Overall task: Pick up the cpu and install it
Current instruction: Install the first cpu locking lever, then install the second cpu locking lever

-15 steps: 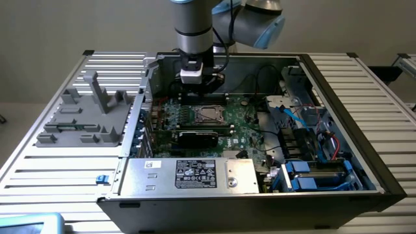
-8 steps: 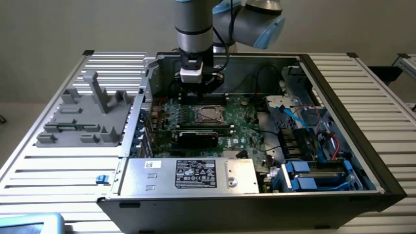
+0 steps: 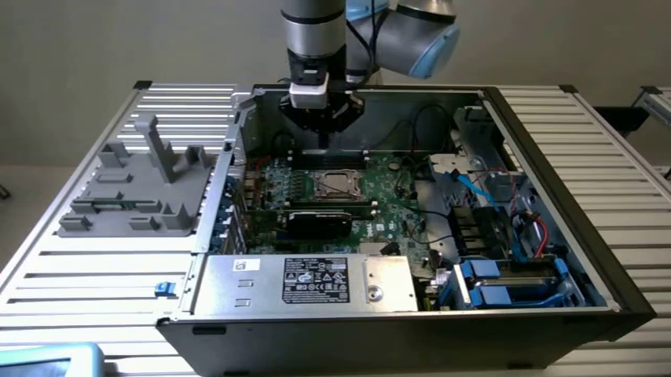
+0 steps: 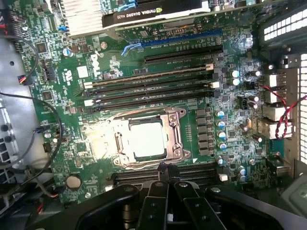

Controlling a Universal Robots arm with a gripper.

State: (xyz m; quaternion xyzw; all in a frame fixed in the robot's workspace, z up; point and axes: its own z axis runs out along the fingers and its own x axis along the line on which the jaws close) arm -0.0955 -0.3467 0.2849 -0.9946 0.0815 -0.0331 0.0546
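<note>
**CPU seated, fingers shut**

At the exterior view's left stands a grey plastic fixture (image 3: 137,188). My gripper (image 3: 325,118) hangs over the open computer case (image 3: 566,236), fingers pressed together, holding nothing. The cpu (image 4: 147,140) lies in the socket (image 4: 175,134) just below me.

The arm (image 3: 314,31) comes straight down from above, its grey wrist column upright and a blue-capped joint (image 3: 425,39) bent off toward the exterior view's right. The black gripper (image 3: 327,141) hangs below it, pointing down. In the wrist view the gripper's (image 4: 165,175) two fingers (image 4: 153,206) meet at their tips, pressed together with nothing between them.
</note>
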